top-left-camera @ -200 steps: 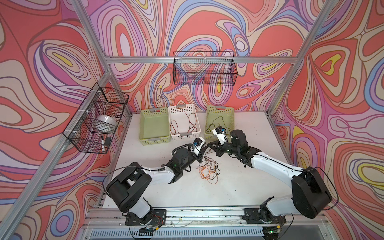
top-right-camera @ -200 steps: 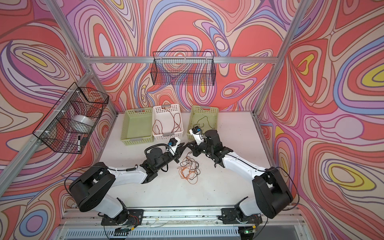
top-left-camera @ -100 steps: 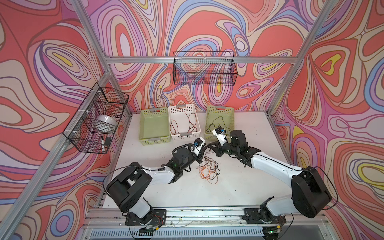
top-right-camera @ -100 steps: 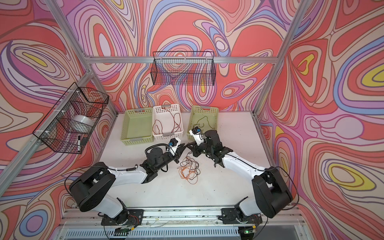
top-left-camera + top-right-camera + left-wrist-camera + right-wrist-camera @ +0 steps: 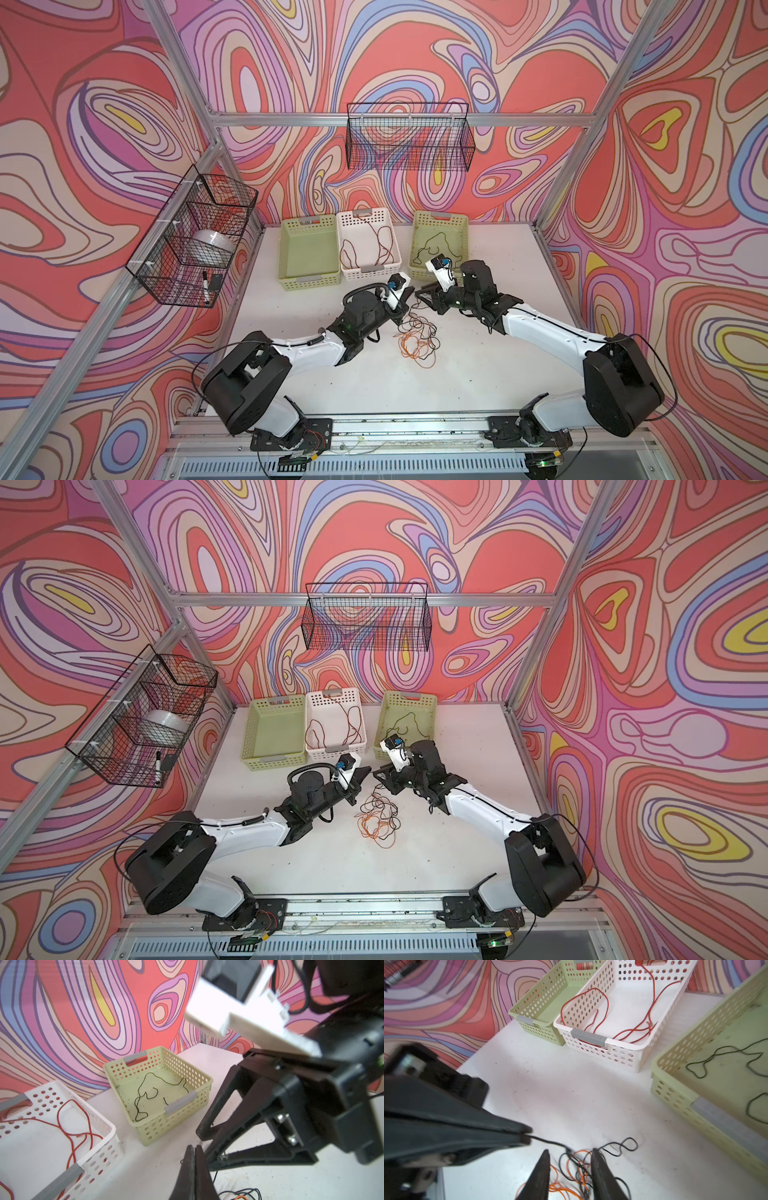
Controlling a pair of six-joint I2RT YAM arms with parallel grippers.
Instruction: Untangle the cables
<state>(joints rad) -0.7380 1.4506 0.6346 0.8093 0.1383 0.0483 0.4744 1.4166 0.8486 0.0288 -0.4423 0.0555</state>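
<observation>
One black cable [image 5: 548, 1142] sits pinched in the left gripper [image 5: 527, 1135].

Twin overhead cams look down on whole tabletop [image 5: 478, 374]; wrist cams, low & close, both face rear baskets [image 5: 166, 1128].

The orange cable [image 5: 560, 1189] and black cable [image 5: 548, 1141] contrast with the white table [image 5: 571, 1095]

free: table front [image 5: 478, 386] | blocked: rear, 3 baskets [image 5: 353, 272] | mid: cables [image 5: 417, 345]
</observation>
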